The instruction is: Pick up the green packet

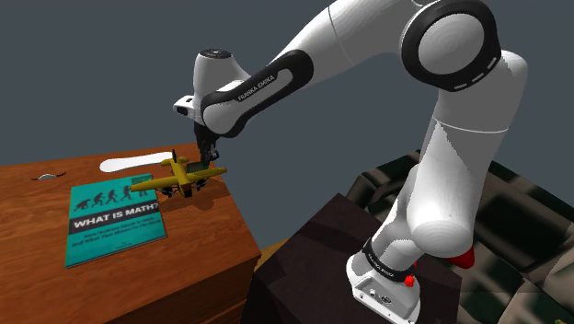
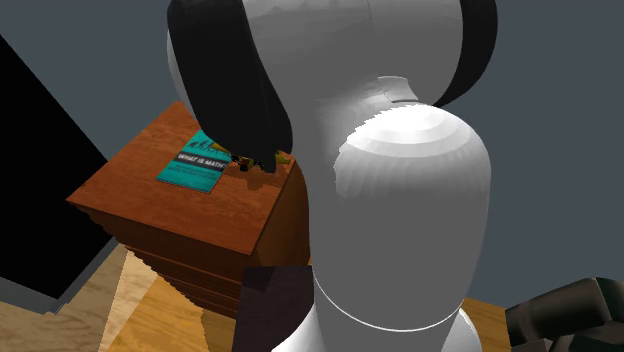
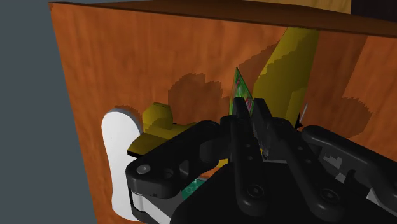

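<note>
Shoulder view, left to right: one teal book [image 1: 115,219] is laid flat with bare wood at its 9 o'clock. One yellow toy plane [image 1: 175,179] is parked at its 2 o'clock, near the right edge of the cabinet [image 1: 198,267]. Wrist view: one green packet [image 3: 240,86] is clamped edge-on between the fingers of the gripper [image 3: 249,109], beside the plane.

The cabinet top [image 1: 198,225] is reddish-brown wood with visible grain and a soft satin sheen. On it, at eight o'clock from the toy plane [image 1: 179,177] in the shoulder view, the book [image 1: 115,219] has a flat, matt teal paper cover. The plane is smooth, mustard-yellow and plastic-looking. The white slab [image 3: 118,159] is plain and unmarked. The green packet [image 3: 241,86] may be glossy printed film; only a sliver shows. The gripper [image 3: 250,109] is smooth black with dull highlights. The arm [image 1: 441,138] has a glossy white shell.
</note>
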### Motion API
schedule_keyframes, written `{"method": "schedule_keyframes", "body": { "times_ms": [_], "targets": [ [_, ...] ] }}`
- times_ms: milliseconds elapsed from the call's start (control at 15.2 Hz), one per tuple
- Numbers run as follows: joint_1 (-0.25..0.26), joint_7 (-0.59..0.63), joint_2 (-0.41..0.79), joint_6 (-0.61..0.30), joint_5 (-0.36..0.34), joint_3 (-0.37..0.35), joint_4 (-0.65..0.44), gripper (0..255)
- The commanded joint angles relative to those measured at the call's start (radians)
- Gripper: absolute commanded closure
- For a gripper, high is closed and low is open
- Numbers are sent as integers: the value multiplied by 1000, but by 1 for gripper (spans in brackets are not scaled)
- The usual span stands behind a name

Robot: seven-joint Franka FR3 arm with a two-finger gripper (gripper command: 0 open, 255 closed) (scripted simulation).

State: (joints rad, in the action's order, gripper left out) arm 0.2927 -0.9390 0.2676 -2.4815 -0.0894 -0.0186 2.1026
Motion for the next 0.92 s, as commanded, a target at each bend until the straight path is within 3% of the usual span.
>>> {"method": "schedule_keyframes", "body": {
  "times_ms": [0,198,858],
  "targets": [
    [0,0,0,0,0,0,0,255],
    [0,-1,-1,-1,0,0,2,255],
    [-2,-14,-82,118,12,-4,-36,255]
  ]
}}
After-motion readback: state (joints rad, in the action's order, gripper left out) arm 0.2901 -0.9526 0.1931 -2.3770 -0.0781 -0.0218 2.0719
